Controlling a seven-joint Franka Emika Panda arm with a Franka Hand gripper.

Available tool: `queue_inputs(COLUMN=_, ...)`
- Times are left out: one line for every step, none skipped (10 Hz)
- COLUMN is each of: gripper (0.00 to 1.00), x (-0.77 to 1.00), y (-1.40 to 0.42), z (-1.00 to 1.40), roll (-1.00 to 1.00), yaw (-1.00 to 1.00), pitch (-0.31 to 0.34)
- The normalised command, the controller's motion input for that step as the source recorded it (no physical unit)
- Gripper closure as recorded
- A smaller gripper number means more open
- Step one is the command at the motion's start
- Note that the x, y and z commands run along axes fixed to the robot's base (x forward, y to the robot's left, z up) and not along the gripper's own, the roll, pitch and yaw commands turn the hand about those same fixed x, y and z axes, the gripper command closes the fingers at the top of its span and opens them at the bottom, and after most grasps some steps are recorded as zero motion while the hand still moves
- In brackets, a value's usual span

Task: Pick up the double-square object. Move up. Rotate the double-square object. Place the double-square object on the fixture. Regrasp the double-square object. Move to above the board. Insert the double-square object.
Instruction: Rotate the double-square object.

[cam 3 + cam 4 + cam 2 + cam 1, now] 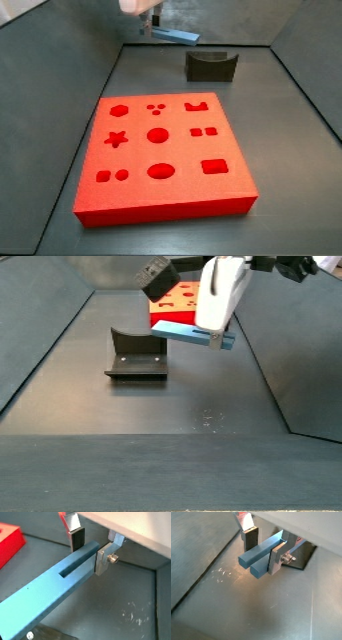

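The double-square object point(254, 559) is a slim blue-grey bar with a slot along one face point(60, 574). My gripper point(262, 557) is shut on it, with one dark pad and one silver plate against its sides. In both side views the bar point(195, 335) hangs in the air, close to level, well above the floor point(175, 37). The fixture point(210, 66), a dark block with a U-shaped notch, stands on the floor beside and below the gripper point(214, 311). The red board point(160, 150) lies flat, apart from the gripper, with several shaped recesses.
Grey sloping walls enclose the floor on all sides point(47, 351). A corner of the board point(9, 543) shows in a wrist view. Part of the fixture point(302, 556) sits behind the silver finger. Scuff marks dot the floor point(209, 419).
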Motion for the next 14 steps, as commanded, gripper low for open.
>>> queue_inputs(gripper=1.00, x=0.03, y=0.02, z=-0.04, roll=-0.01, yaw=-1.00, pitch=-0.008)
queue_inputs(gripper=1.00, x=0.03, y=0.02, z=-0.04, roll=-0.01, yaw=-1.00, pitch=-0.008)
queue_inputs(gripper=1.00, x=0.03, y=0.02, z=-0.04, roll=-0.01, yaw=-1.00, pitch=-0.009)
queue_inputs(gripper=1.00, x=0.03, y=0.02, z=-0.04, roll=-0.01, yaw=-1.00, pitch=-0.009)
queue_inputs(gripper=1.00, x=0.03, y=0.02, z=-0.04, roll=-0.01, yaw=-1.00, pitch=-0.010)
queue_inputs(gripper=1.00, x=0.03, y=0.02, z=-0.04, roll=-0.01, yaw=-1.00, pitch=-0.011)
queue_inputs(gripper=1.00, x=0.03, y=0.02, z=-0.04, roll=-0.01, yaw=-1.00, pitch=-0.012)
queue_inputs(gripper=1.00, x=0.03, y=0.02, z=-0.04, roll=-0.01, yaw=-1.00, pitch=-0.012)
queue_inputs(gripper=1.00, x=0.03, y=0.02, z=-0.04, roll=-0.01, yaw=-1.00, pitch=-0.014)
queue_inputs(gripper=1.00, x=0.03, y=0.02, z=-0.04, roll=-0.01, yaw=-1.00, pitch=-0.015)
queue_inputs(gripper=1.00, x=0.03, y=0.02, z=-0.04, roll=-0.01, yaw=-1.00, pitch=-0.018)
queue_inputs(gripper=1.00, x=0.03, y=0.02, z=-0.04, roll=-0.02, yaw=-1.00, pitch=-0.019)
queue_inputs(gripper=1.00, x=0.03, y=0.02, z=-0.04, roll=-0.02, yaw=-1.00, pitch=-0.024)
queue_inputs(gripper=1.00, x=0.03, y=0.02, z=-0.04, roll=-0.03, yaw=-1.00, pitch=-0.029)
